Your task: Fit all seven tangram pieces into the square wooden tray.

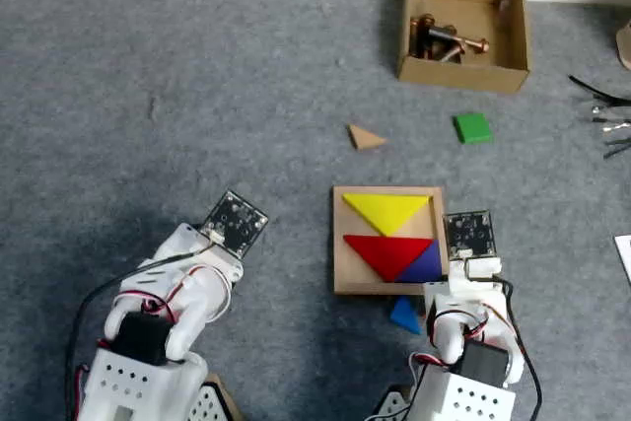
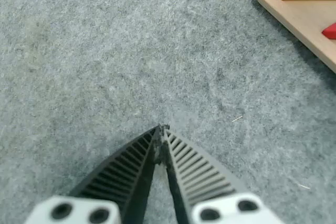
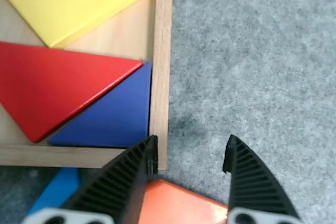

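Left end effector (image 2: 161, 129) together, low over table (image 2: 105, 51). Right end effector (image 3: 191, 145) apart over orange piece (image 3: 178, 203), beside tray (image 3: 163, 51) corner.

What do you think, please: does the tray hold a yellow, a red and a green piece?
Not quite: the tray holds a yellow, a red and a blue piece, as the high view shows; the green piece lies outside it.
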You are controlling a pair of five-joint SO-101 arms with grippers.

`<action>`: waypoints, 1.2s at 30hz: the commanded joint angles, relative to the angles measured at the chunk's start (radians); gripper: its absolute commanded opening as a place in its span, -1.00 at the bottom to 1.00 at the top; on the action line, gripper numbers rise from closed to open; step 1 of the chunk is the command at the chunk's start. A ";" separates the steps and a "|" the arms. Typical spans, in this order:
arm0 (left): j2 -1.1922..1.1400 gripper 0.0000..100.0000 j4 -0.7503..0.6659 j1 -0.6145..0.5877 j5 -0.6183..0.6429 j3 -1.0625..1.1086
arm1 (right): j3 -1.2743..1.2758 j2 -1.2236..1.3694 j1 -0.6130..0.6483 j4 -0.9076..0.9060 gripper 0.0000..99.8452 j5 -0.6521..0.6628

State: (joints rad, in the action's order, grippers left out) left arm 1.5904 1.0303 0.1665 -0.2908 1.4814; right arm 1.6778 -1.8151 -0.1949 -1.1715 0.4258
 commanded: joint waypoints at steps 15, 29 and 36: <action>0.232 -0.99 0.034 -0.102 0.011 0.163 | 0.019 -0.012 0.007 -0.044 -0.60 0.023; 0.234 -0.98 0.101 -0.114 0.219 0.206 | -0.348 0.142 0.008 -0.160 -0.60 0.026; 0.234 -0.66 0.129 -0.179 0.218 0.214 | -0.636 0.567 0.010 -0.154 -0.60 0.018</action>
State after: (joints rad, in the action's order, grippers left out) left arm 1.8098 1.1546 0.0222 -0.0821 1.6701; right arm 1.2022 -1.4316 -0.1949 -1.3234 0.4350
